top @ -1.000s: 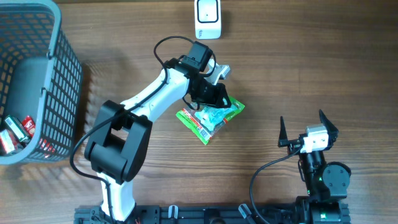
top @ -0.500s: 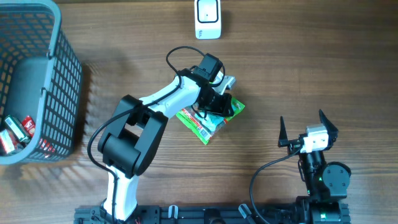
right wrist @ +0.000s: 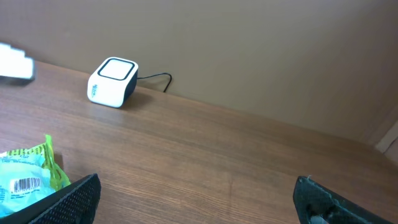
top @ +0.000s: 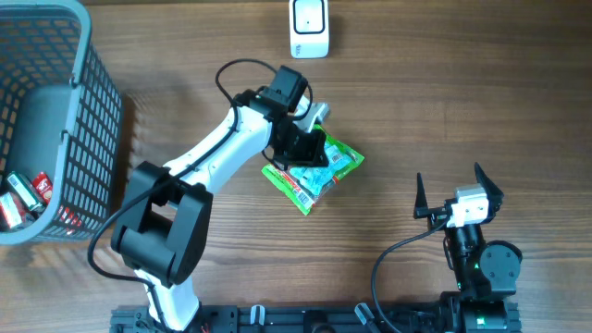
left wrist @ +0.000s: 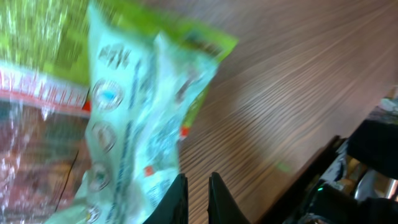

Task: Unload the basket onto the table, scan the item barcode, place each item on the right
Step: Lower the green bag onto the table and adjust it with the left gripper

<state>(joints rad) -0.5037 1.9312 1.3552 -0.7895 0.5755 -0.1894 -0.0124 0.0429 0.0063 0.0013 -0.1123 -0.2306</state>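
At the lower right of the overhead frame is the right gripper (top: 449,176), fingers spread wide with nothing between them. At the centre of the wooden table (top: 481,83) the green snack packet (top: 324,176) lies flat, its barcode label (right wrist: 28,184) facing up. The left gripper (left wrist: 198,190) is down over the packet's upper-left part. In the left wrist view its fingers (left wrist: 180,200) stand nearly together, with a thin slit of bare wood between them. The packet's edge lies against the outer side of one; whether any film is pinched I cannot tell. At the left edge stands a grey mesh basket (top: 92,111) holding small red-and-white packs (top: 23,196). At top centre, well apart from the packet, sits the white barcode scanner (top: 309,28).
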